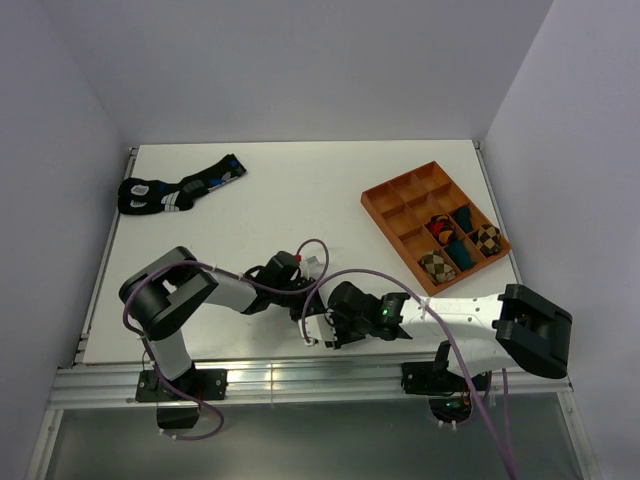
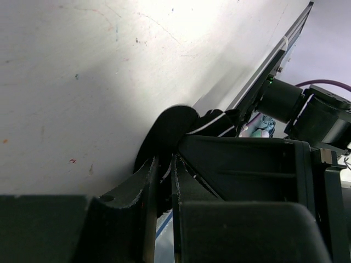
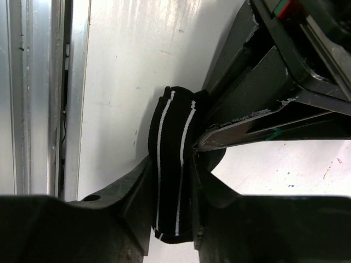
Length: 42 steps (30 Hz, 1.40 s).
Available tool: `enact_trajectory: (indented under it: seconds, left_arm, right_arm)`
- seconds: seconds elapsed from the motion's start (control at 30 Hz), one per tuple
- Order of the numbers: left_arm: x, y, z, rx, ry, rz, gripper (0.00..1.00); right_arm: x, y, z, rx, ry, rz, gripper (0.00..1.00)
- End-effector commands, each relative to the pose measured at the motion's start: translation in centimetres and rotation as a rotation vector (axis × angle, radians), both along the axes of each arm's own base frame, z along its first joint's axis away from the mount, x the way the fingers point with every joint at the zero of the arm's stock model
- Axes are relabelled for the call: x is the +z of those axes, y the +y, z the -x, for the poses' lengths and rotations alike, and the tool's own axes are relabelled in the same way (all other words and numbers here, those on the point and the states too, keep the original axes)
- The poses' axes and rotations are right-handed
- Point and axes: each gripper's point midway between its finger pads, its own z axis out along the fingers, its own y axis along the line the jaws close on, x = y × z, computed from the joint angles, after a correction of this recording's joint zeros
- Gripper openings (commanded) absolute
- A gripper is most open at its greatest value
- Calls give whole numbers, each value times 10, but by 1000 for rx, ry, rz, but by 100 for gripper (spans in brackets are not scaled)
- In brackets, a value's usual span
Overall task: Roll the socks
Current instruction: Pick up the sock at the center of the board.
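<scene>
A short black sock with thin white stripes [image 3: 174, 159] is bunched up near the table's front edge, between my two grippers. My right gripper [image 3: 173, 175] has its jaws pressed against both sides of the sock. From the other side, my left gripper [image 2: 164, 161] is shut on black fabric of the same sock [image 2: 170, 129]. Its fingers [image 3: 247, 120] show at the upper right of the right wrist view. In the top view the left gripper [image 1: 308, 290] and right gripper [image 1: 325, 318] meet tip to tip and hide the sock.
An orange compartment tray [image 1: 385, 195] holding several rolled bundles stands at the back right. A pair of black socks with blue and white marks [image 1: 175, 190] lies at the back left. The aluminium rail [image 3: 33, 98] runs along the table's front edge beside the grippers.
</scene>
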Motion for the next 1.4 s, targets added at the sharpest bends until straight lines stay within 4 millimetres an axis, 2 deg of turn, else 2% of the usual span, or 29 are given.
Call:
enact_trajectory:
  seconds: [0.0,0.13,0.23,0.33,0.37,0.43,0.47,0.5,0.7,0.73,0.8,0.83,0.9,0.93,1.0,1.1,1.2,1.27,1.3,1.33,1.37]
  left_arm:
    - [-12,9,8,-15,13,-56,6]
    - [-3,11,1,12,-10,-49,13]
    - [6,16,-7,49,-40,-45,18]
    - [18,27,-22,106,-98,-43,18]
    - [31,30,-30,131,-137,-30,19]
    - [38,38,-37,155,-174,-44,20]
    - [52,41,-44,173,-200,-18,22]
    - [54,44,-44,176,-199,-25,22]
    - [83,59,-56,214,-285,-19,22]
    - [82,65,-58,223,-301,-50,22]
    - [96,74,-62,247,-351,-72,22]
    - [98,79,-62,246,-377,-95,22]
    - [112,93,-64,291,-430,-132,22]
    - [118,98,-64,299,-460,-136,22]
    - [135,111,-64,344,-520,-144,23]
    - [143,135,-64,397,-590,-211,23]
    - [144,154,-64,428,-646,-271,23]
    - [147,160,-64,461,-667,-269,23]
    - [152,158,-64,463,-682,-244,23]
    - [156,159,-65,474,-692,-235,23]
    - [156,161,-64,475,-695,-238,22]
  right_arm:
    - [-13,-4,-3,-22,-4,37,30]
    - [-9,-3,-6,-44,-6,26,12]
    - [-4,-2,-8,-57,5,6,9]
    - [2,-5,-16,-92,-14,-8,7]
    - [4,-5,-18,-99,-18,-12,7]
    - [10,-5,-19,-103,-19,-29,6]
    - [13,-5,-19,-108,-17,-35,6]
    - [14,-8,-22,-123,-13,-32,5]
    - [43,-8,-36,-184,0,-76,3]
    - [53,-6,-40,-195,-12,-102,3]
    - [63,-10,-45,-226,-11,-111,2]
    - [76,-11,-54,-254,-25,-139,2]
    - [85,-17,-61,-297,-27,-146,2]
    - [98,-20,-71,-336,-49,-174,2]
    - [109,-29,-83,-393,-76,-186,2]
    - [136,-44,-111,-494,-144,-222,2]
    - [150,-67,-143,-616,-211,-220,2]
    - [155,-86,-163,-715,-239,-214,2]
    - [158,-89,-173,-739,-239,-211,2]
    - [160,-104,-185,-816,-286,-179,2]
    - [161,-111,-194,-864,-296,-175,2]
